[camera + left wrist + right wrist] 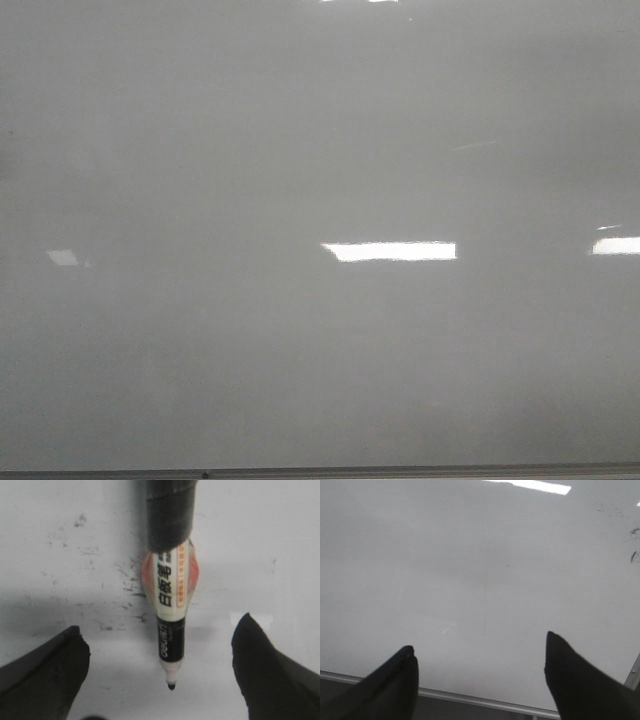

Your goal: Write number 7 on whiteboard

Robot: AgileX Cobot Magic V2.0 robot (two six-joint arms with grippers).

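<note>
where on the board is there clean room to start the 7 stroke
In the front view the whiteboard is unmarked from the metal edge strip upward, with only light reflections. It is cluttered at the upper right of the right wrist view and in the left wrist view, where black smudges sit left of the marker. No 7 is drawn yet.

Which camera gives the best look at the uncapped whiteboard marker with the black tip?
The left wrist view: the uncapped whiteboard marker fills its centre, black tip and label visible, between the open left gripper. The front and right wrist views show the glossy pale whiteboard, no marker.
</note>
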